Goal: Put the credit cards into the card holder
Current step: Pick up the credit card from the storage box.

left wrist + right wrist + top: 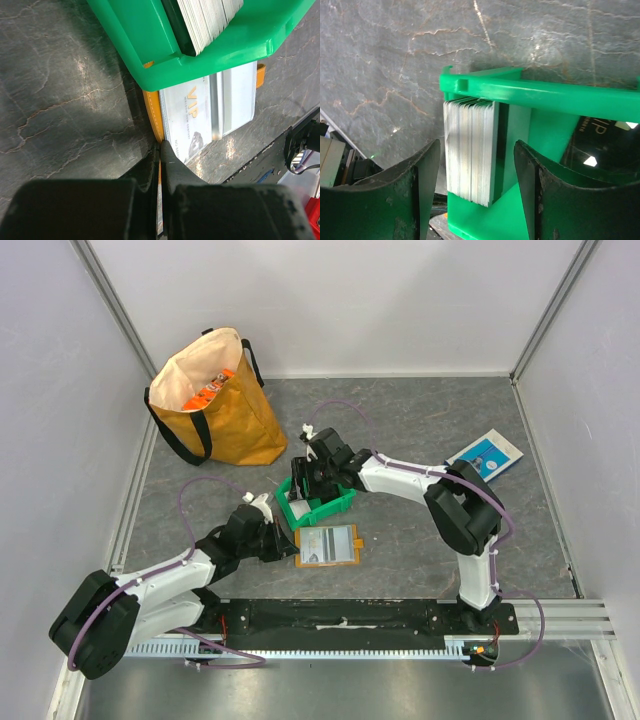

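The card holder (329, 562) lies open and flat on the grey table (420, 410), just in front of the green bin (341, 502) and roughly midway between the two arm bases. A light card (328, 543) printed with gold "VIP" lettering covers about half of its inner face, inside the orange border. From the left wrist view, that light card (187, 112) lies next to a glossy grey pocket panel, and the far edge of the card holder (152, 107) runs under the lip of the green bin (145, 40). The left gripper (290, 544) comes in low from the left, and its jaws are pinched together on the card holder's left edge, with a thin orange strip showing between the fingers (172, 165). The right gripper (313, 480) is over the bin, pointing down into it. In its own camera the jaws stand wide apart, one finger on each side of a stack of credit cards (470, 150) set on edge in a compartment of the green bin (545, 95), and neither finger touches the stack. The same stack (210, 20) shows as a fan of pale edges in the left wrist view. Behind the bin's divider there is something dark with gold letters, too hidden to identify. An orange-yellow tote bag (225, 415) stands at the back left, and a blue-and-white flat box (487, 454) lies well off to the right
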Robot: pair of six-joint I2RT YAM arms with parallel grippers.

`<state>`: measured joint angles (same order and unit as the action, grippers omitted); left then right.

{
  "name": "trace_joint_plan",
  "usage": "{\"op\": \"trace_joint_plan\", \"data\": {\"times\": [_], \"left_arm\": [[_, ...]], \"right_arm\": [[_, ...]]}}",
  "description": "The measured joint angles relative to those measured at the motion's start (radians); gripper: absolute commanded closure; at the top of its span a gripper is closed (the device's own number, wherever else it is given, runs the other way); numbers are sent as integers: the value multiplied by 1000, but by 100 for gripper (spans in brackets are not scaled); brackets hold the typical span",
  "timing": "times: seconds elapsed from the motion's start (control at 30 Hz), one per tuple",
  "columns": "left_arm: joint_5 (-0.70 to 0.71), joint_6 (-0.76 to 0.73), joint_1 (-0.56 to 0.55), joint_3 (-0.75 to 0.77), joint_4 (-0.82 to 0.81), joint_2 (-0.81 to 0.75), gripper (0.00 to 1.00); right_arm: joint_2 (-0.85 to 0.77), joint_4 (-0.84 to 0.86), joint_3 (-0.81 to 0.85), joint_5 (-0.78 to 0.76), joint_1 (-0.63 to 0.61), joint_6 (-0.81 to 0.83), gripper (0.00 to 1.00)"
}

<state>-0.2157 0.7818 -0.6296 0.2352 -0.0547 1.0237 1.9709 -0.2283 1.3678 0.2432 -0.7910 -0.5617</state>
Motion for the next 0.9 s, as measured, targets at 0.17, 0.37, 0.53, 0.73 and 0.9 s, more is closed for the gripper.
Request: {"op": "trace_joint_plan", "data": {"times": [0.17, 0.37, 0.53, 0.73, 0.9], "left_arm": [[0, 0, 0, 0, 0, 0, 98], [0, 0, 0, 0, 0, 0, 98], [0, 0, 0, 0, 0, 0, 98], [0, 0, 0, 0, 0, 0, 98], [0, 0, 0, 0, 0, 0, 98]], "right_arm": [[3, 8, 0, 41, -5, 0, 37], [3, 11, 0, 49, -3, -5, 42], [3, 11, 0, 48, -3, -6, 46], [-4, 10, -3, 48, -1, -8, 52], [-16, 11, -6, 47, 2, -12, 61]]}}
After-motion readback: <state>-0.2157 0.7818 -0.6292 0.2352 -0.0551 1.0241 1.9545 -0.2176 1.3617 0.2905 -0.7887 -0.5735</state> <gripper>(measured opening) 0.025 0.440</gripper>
